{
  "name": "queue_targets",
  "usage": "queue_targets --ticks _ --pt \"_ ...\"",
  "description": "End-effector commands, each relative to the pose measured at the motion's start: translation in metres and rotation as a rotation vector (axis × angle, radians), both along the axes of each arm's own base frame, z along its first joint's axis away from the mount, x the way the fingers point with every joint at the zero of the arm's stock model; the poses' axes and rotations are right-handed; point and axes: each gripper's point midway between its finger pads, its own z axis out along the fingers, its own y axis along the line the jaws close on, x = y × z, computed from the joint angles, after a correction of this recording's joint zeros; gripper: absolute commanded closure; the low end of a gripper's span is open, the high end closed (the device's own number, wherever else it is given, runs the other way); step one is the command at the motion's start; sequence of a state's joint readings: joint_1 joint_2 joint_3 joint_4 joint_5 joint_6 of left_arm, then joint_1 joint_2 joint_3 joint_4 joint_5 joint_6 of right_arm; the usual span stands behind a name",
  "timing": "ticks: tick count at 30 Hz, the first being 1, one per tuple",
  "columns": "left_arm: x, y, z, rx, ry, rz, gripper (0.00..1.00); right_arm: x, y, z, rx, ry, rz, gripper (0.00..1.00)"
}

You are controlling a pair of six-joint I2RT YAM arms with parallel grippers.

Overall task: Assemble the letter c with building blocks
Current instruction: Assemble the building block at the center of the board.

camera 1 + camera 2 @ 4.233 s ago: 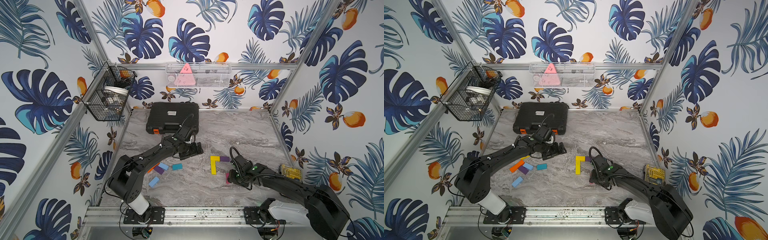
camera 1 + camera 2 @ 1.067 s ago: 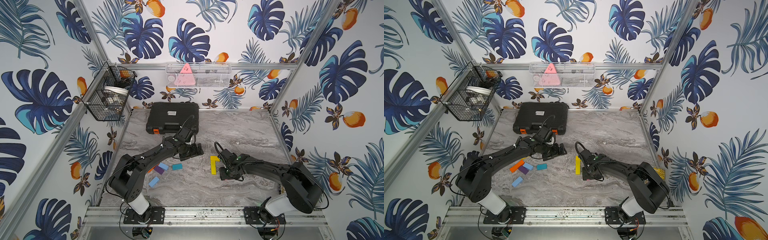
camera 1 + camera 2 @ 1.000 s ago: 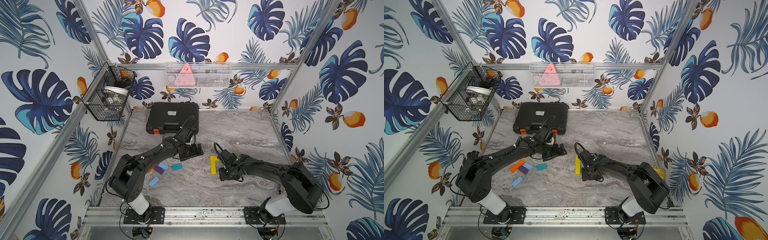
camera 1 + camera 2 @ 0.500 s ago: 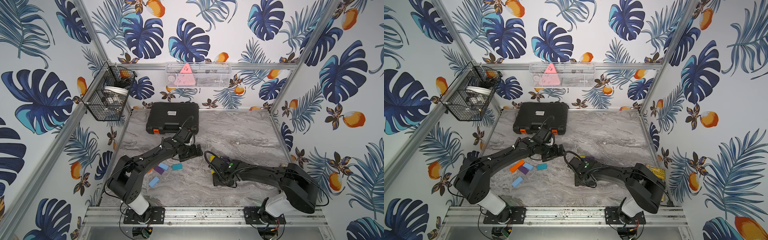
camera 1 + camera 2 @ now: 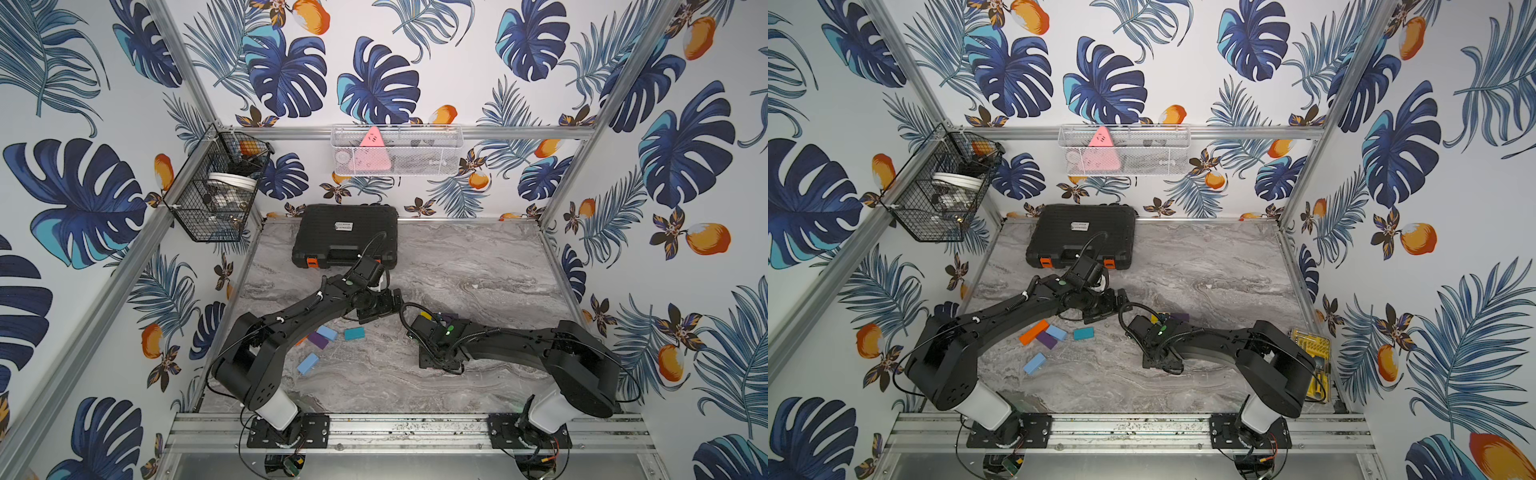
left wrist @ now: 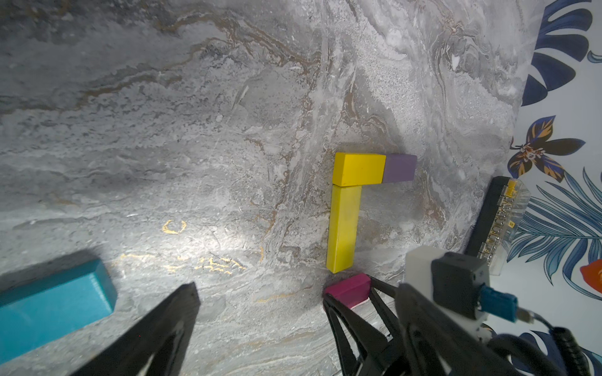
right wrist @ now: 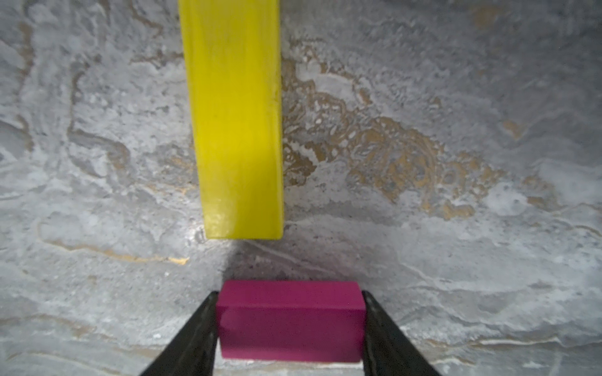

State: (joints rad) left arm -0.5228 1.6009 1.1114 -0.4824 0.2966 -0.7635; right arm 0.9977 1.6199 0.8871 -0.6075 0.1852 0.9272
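Observation:
My right gripper [image 7: 290, 309] is shut on a magenta block [image 7: 290, 319], held just off the near end of a long yellow block [image 7: 234, 120] with a small gap between them. In the left wrist view the long yellow block [image 6: 343, 228] meets a short yellow block [image 6: 358, 169] and a purple block [image 6: 400, 167], forming a corner, with the magenta block [image 6: 348, 289] at its free end. My left gripper [image 5: 376, 309] hovers open to the left of this, holding nothing. In both top views the right arm hides the magenta block.
Loose blocks lie left of centre: orange [image 5: 1034, 332], light blue [image 5: 1056, 332], purple [image 5: 1046, 340], teal [image 5: 1084, 333] and another light blue [image 5: 1034, 363]. A black case [image 5: 345, 241] stands at the back. A yellow bit box [image 5: 1310, 353] lies by the right wall.
My right gripper has carried the magenta block from right of the yellow blocks leftward and nearer the front, to the long yellow block's end. The left arm has stayed put.

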Motion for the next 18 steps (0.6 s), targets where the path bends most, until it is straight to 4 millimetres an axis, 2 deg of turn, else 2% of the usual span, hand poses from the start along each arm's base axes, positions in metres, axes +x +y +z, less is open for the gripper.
queue_targets --ticks 1,18 --pt "0.0017 -0.0022 0.0038 -0.013 -0.010 -0.006 0.01 0.0042 -0.0022 0.0007 -0.014 -0.023 -0.034 0.42" --pt "0.0022 -0.0021 0.0008 -0.009 -0.004 -0.002 0.01 0.0098 -0.0046 -0.0033 -0.053 -0.039 -0.049 0.39"
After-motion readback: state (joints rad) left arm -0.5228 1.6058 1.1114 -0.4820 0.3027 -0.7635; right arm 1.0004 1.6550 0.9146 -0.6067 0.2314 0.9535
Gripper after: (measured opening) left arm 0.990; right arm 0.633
